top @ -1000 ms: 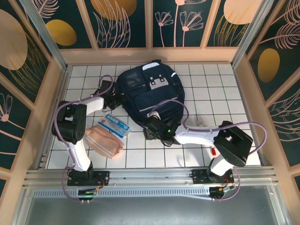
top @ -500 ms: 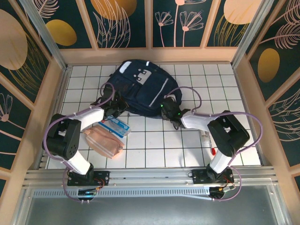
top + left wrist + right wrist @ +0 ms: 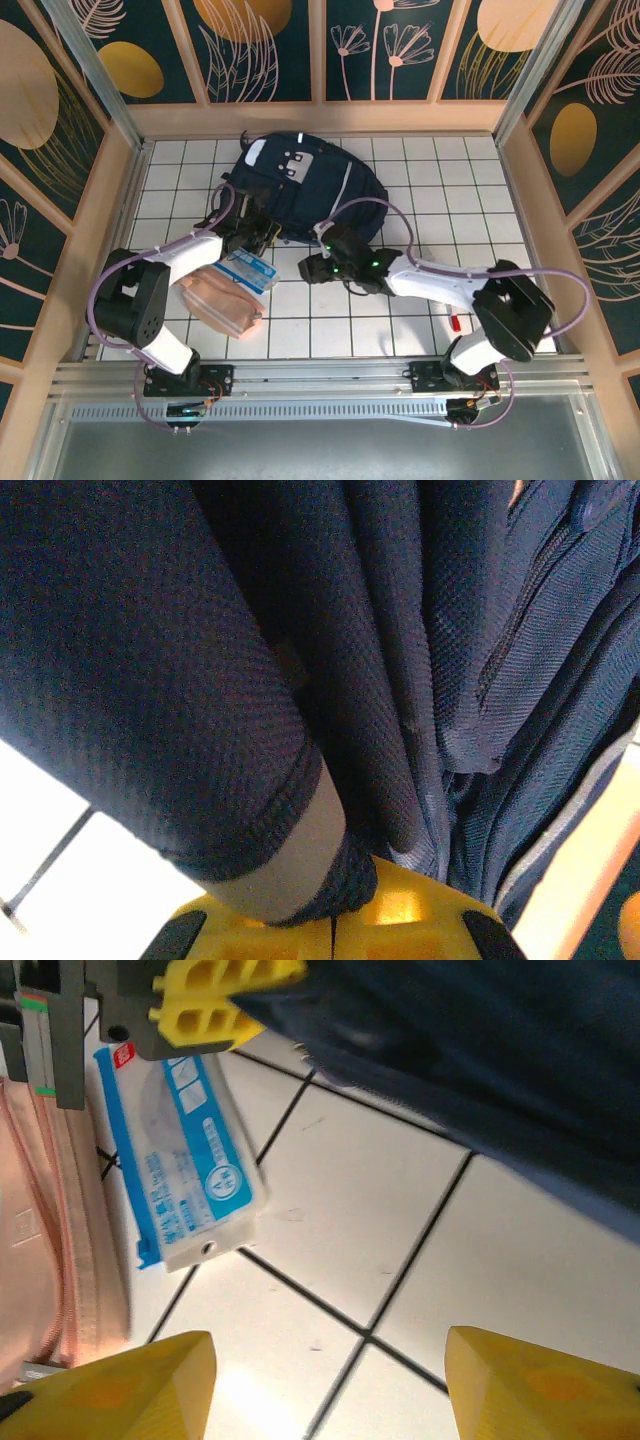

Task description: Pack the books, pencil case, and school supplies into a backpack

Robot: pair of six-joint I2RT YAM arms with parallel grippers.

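Left gripper [image 3: 258, 229] clenched on backpack [image 3: 300, 185] edge, seemingly — right gripper [image 3: 312, 268] spread, empty, near it.

The navy-blue backpack [image 3: 300, 185] lies flat with its grey-white buckled patch facing up, just beyond both grippers. A fold of its mesh fabric is pinched in the left gripper [image 3: 262, 228]. The peach pencil case [image 3: 222, 300], a soft zipped pouch, lies flat in front of that gripper and left of the right gripper [image 3: 307, 268]. A short red pen [image 3: 455, 322] lies well to the right of the right gripper.
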